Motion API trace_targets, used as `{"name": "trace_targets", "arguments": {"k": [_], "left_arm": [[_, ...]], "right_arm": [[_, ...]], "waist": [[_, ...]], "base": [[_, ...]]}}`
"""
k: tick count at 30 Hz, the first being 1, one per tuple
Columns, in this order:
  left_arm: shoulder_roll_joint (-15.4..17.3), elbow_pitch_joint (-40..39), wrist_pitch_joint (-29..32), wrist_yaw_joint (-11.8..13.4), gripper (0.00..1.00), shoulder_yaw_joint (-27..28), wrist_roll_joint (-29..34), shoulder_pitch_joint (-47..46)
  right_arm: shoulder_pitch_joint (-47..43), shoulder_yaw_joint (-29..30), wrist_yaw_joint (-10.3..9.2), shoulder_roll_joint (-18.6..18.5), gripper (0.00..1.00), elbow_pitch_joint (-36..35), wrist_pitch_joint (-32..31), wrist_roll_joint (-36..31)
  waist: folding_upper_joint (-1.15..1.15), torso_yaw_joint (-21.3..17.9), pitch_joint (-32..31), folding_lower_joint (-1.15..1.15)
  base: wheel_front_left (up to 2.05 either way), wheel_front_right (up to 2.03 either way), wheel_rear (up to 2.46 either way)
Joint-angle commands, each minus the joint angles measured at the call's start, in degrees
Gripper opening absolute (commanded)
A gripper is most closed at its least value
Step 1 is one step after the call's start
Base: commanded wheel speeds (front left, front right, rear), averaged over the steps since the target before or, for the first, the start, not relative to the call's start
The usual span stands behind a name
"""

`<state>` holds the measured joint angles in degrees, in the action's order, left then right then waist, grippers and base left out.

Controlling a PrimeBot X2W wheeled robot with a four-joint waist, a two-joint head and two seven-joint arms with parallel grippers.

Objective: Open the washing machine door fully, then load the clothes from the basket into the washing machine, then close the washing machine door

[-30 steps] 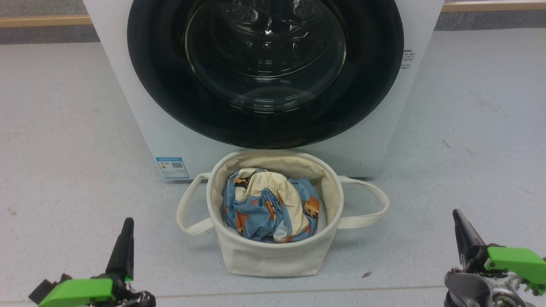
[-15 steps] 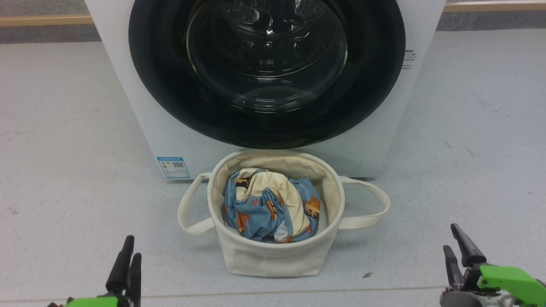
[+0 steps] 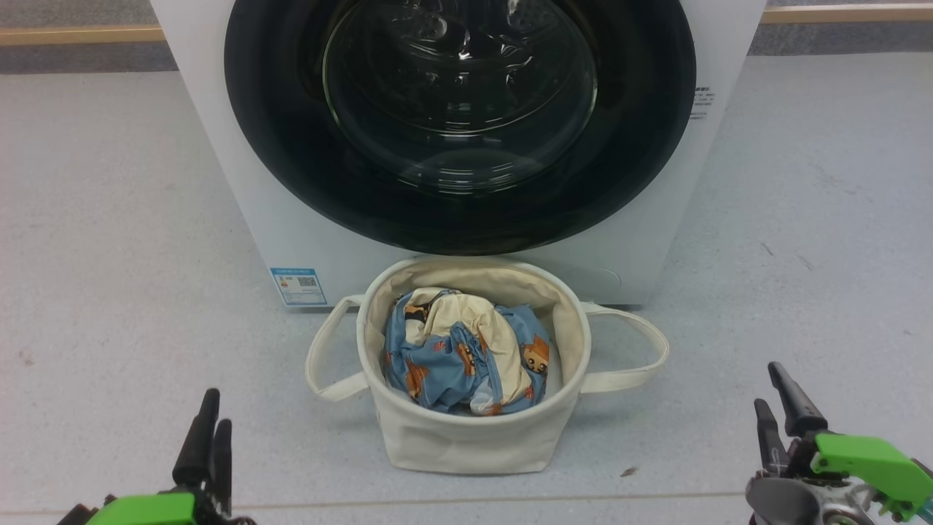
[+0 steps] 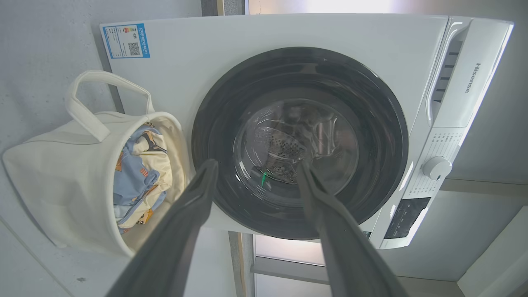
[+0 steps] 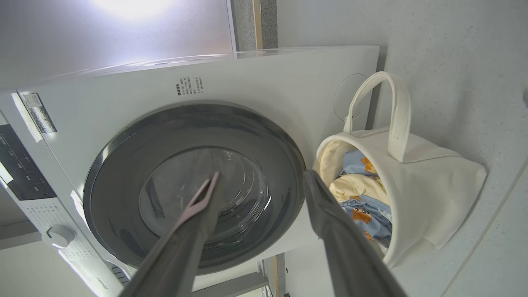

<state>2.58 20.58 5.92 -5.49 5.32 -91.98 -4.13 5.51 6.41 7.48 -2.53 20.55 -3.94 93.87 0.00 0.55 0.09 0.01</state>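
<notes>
Your head view looks down on the big white front-loading washing machine. The washing machine door, a wide glossy black ring round a bulging clear glass bowl, sits shut against its front. The small round cream canvas basket stands on the grey floor at the machine's near side. Its far rim is tucked just below the door's lower edge. The light blue clothes, printed with orange-brown animals and partly cream, lie bunched inside. The left gripper is at the near left and the right gripper at the near right. Both are well apart from the basket's looping handles, with bare floor between.

Your left wrist view adds the machine's top strip, with a white control knob and a dark display. The left gripper's two dark fingers are spread wide and hold nothing.

Your right wrist view shows the right gripper's fingers likewise parted and empty. The door's right rim and the basket's mouth are close together.
</notes>
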Motion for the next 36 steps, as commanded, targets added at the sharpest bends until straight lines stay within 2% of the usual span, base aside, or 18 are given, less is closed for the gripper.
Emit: {"name": "trace_targets", "arguments": {"k": [1,5,6,12,19,27,36], "left_arm": [[1.58,-1.79,-0.65,-0.11,1.00,0.42,0.95,-2.89],[3.00,-1.30,-2.82,-0.19,1.00,-1.43,5.28,-3.32],[3.00,-1.30,-2.82,-0.19,1.00,-1.43,5.28,-3.32],[4.47,-0.36,-4.72,-0.13,1.00,-3.41,10.66,-4.32],[5.76,0.02,-6.08,1.39,1.00,-4.63,18.91,-5.40],[6.46,0.52,-7.48,2.47,1.00,-5.83,27.60,-5.90],[6.72,1.98,-9.05,1.94,1.00,-5.69,33.28,-7.08]], "right_arm": [[3.38,-0.67,0.01,-0.40,1.00,-1.67,0.89,-0.59],[4.45,-3.29,0.01,-1.63,1.00,-1.64,2.50,-6.61],[4.45,-3.29,0.01,-1.63,1.00,-1.64,2.50,-6.61],[5.46,-3.92,0.01,-1.54,1.00,-1.90,3.54,-16.87],[6.22,-5.18,0.01,-1.26,1.00,-2.61,4.72,-27.06],[7.14,-7.64,0.01,-1.76,1.00,-3.23,6.06,-33.64],[8.09,-11.08,0.01,-3.49,1.00,-3.98,7.57,-38.37]], "waist": [[0.00,0.00,-0.01,0.00],[0.00,0.02,-0.02,0.00],[0.00,0.02,-0.02,0.00],[0.00,0.11,0.06,0.00],[0.00,0.33,0.10,-0.01],[0.00,0.54,0.09,-0.01],[0.00,0.85,0.01,-0.01]], "base": [[0.00,0.00,0.00],[0.00,0.00,0.00],[0.00,0.00,0.00],[0.00,0.00,0.00],[0.00,0.00,0.00],[0.00,0.00,0.00],[0.00,0.00,0.00]]}}
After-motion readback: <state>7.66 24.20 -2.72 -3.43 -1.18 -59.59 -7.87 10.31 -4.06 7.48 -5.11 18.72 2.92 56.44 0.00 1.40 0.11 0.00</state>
